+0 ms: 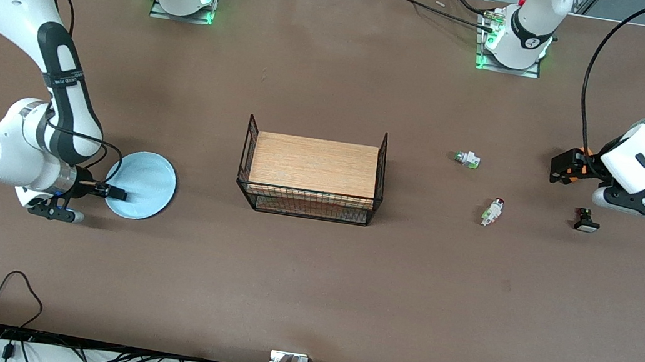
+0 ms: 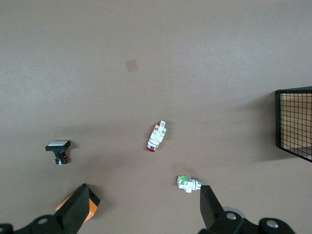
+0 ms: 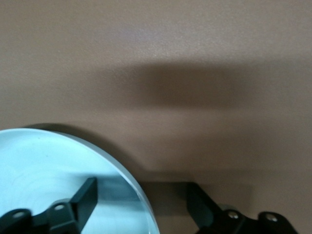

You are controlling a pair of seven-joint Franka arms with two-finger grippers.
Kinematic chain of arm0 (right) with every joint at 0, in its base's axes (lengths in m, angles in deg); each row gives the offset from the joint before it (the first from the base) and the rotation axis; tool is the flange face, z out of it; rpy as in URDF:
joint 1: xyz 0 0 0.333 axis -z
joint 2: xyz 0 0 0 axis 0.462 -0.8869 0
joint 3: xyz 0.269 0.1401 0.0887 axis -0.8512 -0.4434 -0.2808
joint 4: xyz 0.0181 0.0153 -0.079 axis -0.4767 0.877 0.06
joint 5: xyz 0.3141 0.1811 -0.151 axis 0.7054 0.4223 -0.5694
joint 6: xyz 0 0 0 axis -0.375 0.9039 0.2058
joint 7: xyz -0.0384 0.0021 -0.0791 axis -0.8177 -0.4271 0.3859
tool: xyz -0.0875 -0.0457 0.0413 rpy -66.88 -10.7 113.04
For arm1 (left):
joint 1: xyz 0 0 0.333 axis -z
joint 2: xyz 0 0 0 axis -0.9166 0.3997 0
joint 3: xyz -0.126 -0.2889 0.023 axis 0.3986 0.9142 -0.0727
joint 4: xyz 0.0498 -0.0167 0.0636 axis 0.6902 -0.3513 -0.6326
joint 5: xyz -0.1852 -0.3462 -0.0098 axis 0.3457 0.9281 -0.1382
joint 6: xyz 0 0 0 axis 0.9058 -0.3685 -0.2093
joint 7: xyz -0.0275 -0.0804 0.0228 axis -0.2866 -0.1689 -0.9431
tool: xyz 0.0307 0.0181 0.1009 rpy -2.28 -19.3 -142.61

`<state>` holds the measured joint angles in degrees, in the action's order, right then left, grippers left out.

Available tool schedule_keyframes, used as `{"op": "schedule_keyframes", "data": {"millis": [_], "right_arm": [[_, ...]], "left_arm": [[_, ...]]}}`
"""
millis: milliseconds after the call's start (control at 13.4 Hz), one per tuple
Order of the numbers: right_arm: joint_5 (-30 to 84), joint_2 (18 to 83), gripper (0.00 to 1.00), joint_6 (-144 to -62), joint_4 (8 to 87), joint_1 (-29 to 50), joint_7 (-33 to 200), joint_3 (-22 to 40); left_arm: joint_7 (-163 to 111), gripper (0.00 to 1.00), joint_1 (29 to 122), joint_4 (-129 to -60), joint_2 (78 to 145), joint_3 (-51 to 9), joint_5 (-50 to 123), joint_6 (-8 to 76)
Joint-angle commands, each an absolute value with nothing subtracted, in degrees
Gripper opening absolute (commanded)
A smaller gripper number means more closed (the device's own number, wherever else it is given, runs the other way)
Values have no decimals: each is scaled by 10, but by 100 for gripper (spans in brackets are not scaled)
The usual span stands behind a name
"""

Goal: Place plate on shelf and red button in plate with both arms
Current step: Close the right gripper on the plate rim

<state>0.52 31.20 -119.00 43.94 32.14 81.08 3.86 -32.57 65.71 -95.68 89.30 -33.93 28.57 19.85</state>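
The pale light-blue plate lies flat on the table at the right arm's end. My right gripper is open and low at the plate's edge. In the right wrist view the plate's rim runs between the fingers of the right gripper, one over the plate and one outside it. The red button lies on its side toward the left arm's end, and it also shows in the left wrist view. My left gripper is open and empty above the table, away from the red button.
A wire basket holding a wooden board stands mid-table. A white-green part without a red cap lies farther from the front camera than the red button. A black button with a white cap lies beside the left arm's hand. Cables run along the table's front edge.
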Motion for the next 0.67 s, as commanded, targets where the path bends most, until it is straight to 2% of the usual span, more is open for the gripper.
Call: {"op": "schedule_keyframes", "data": {"millis": [0, 300, 449, 599], "right_arm": [[8, 330, 69, -1192, 466, 314, 796, 49], [15, 343, 68, -1159, 466, 305, 813, 49], [15, 350, 55, -1157, 466, 296, 821, 50], [15, 350, 31, -1146, 471, 294, 823, 53]], "left_arm": [[-326, 100, 660, -939, 900, -339, 293, 178], [-326, 100, 661, -939, 900, -336, 293, 178], [-325, 100, 661, -939, 900, -336, 293, 178], [-326, 100, 661, -939, 900, -336, 293, 178]]}}
